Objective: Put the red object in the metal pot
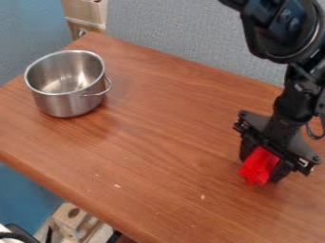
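The brown wooden tabletop (152,133) with a reddish grain fills most of the view, its near edge running diagonally from the left side down toward the bottom right. Beyond its far edge stands a pale grey wall, with a blue surface showing at the upper left and again below the near edge at the lower left.

The black robot arm (286,38) comes down from the upper right corner, its bulky rounded upper part narrowing to a slimmer link that descends to the right part of the tabletop, close to the right border of the view.

The small round shiny silver steel pot (66,82) with straight sides and a rolled rim stands upright near the far left corner of the tabletop, well apart from the arm. A small handle sticks out on its right side. Its inside looks bare, showing only reflections.

The black hand (264,163) points downward at the arm's lower end, and its fingers are clamped on the bright red ridged plastic block (260,167). The block sits between the fingers, its lower end showing below them, just at the tabletop; whether it touches the wood cannot be made out. It is far from the pot, on the opposite side of the tabletop.
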